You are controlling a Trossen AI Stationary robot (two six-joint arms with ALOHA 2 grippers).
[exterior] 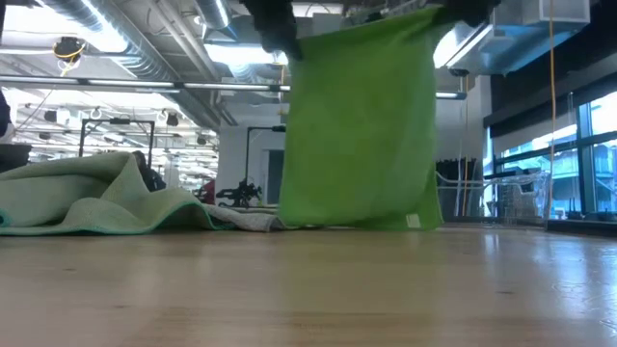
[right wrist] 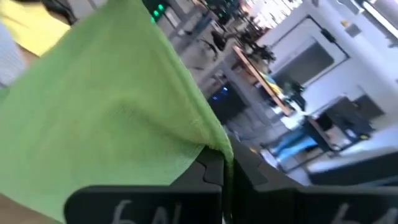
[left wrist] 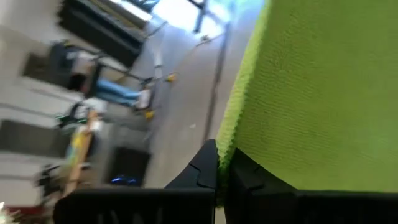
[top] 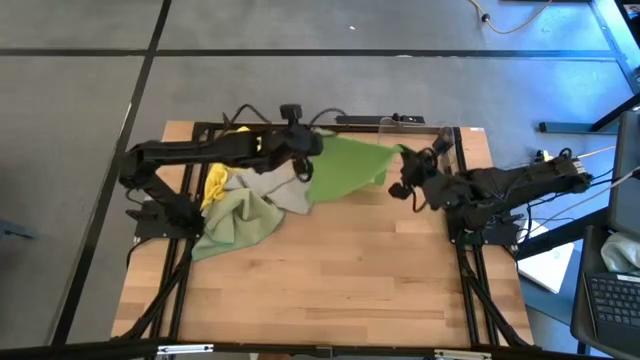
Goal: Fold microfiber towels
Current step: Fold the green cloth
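Note:
A bright green towel point(top: 348, 166) hangs spread between my two grippers above the far middle of the table; in the low view point(exterior: 362, 125) its lower edge reaches the table top. My left gripper point(top: 305, 146) is shut on its upper left corner, my right gripper point(top: 400, 178) on its upper right corner. A pale olive-green towel point(top: 235, 218), a grey-beige towel point(top: 275, 188) and a bright yellow towel point(top: 215, 182) lie bunched in a heap at the far left. My left gripper pinches the green towel's edge at a top corner point(left wrist: 231, 142) between its two fingers. The towel hangs below, spread flat. My right gripper pinches the opposite top corner point(right wrist: 214, 144) between its two fingers. The top edge runs fairly taut between the two grippers.
A clear plastic bin point(top: 415, 128) stands at the table's far edge behind the green towel. The heap of towels takes up the far left. Bare wooden table top point(top: 340, 270) lies toward the near edge.

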